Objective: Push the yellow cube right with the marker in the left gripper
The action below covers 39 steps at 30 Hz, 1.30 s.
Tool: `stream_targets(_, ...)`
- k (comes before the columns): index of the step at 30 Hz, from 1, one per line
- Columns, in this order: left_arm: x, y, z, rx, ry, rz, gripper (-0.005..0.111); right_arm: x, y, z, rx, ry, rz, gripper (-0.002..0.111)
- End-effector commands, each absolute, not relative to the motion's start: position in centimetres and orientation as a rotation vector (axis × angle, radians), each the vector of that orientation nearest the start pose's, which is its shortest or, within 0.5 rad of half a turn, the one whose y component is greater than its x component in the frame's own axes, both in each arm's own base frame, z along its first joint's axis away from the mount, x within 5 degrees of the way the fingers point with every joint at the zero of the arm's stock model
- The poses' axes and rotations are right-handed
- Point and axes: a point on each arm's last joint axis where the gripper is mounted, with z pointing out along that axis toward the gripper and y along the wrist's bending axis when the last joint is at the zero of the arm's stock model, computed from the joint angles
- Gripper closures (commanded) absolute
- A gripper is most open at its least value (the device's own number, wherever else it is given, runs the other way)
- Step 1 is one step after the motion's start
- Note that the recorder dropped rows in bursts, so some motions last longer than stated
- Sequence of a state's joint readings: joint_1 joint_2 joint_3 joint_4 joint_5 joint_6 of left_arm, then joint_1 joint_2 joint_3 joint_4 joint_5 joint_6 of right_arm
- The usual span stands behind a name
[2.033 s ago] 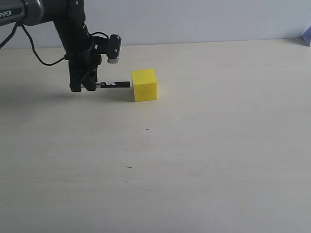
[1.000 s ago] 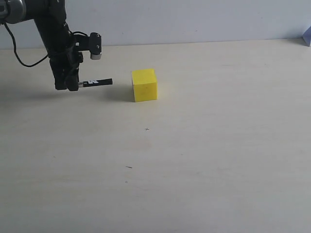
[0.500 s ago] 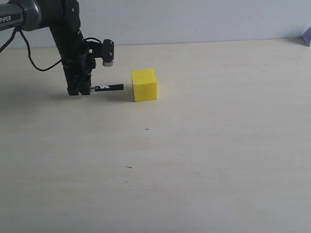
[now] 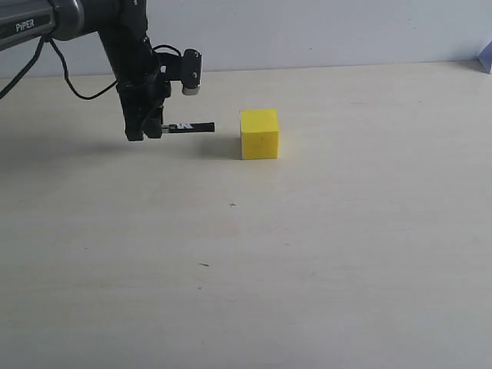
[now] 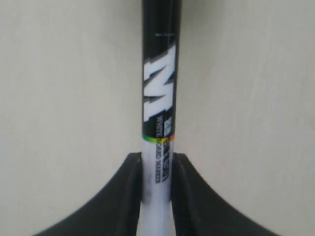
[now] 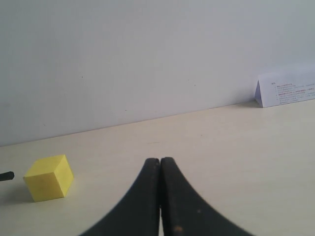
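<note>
Where the yellow cube (image 4: 260, 134) rests, the tabletop (image 4: 323, 261) is beige, the wall (image 4: 323, 31) white.

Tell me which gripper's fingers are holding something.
The left gripper: its fingers clamp the marker by its white barrel. The right gripper has its fingers pressed together with nothing between them.

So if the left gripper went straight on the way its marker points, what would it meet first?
Most likely the yellow cube: the marker in the left gripper points at its near face across a bare gap, though alignment in depth is uncertain.
</note>
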<state>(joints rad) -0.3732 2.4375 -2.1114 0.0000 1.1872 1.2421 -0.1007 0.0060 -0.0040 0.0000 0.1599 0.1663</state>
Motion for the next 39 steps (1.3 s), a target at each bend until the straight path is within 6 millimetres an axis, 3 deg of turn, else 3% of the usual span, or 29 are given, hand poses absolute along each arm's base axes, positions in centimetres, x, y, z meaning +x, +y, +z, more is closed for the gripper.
stream_targets(1,46.6,-19.4,15.1,-2.425,-2.24,-0.114,0.107,5.6,-0.6,20.0,0.217,1.62,0.044,0.108)
stream_targets(11,46.5,-20.2,15.1,-2.44,-2.254,-0.134,0.107,5.6,-0.6,20.0,0.217,1.62,0.044,0.108)
stream_targets(25,46.9,-20.3,13.1,-2.379,-2.298,-0.143,0.107,5.6,-0.6,20.0,0.217,1.62,0.044,0.108)
stream_targets(27,46.7,-21.3,13.2,-2.406,-2.305,-0.152,0.107,5.6,-0.6,20.0,0.217,1.62,0.044,0.108)
stream_targets(29,46.2,-23.5,13.3,-2.498,-2.298,-0.184,0.107,5.6,-0.6,20.0,0.217,1.62,0.044,0.108)
stream_targets(31,44.9,-27.0,13.5,-2.618,-2.273,-0.179,0.107,5.6,-0.6,20.0,0.215,1.62,0.042,0.108)
stream_targets(32,44.7,-27.5,13.5,-2.633,-2.255,-0.186,0.107,5.6,-0.6,20.0,0.215,1.62,0.042,0.108)
stream_targets(34,44.9,-27.2,14.0,-2.612,-2.262,-0.196,0.107,5.6,-0.6,20.0,0.215,1.62,0.042,0.108)
stream_targets(39,46.1,-23.6,14.3,-2.423,-2.35,-0.161,0.107,5.6,-0.6,20.0,0.215,1.62,0.042,0.108)
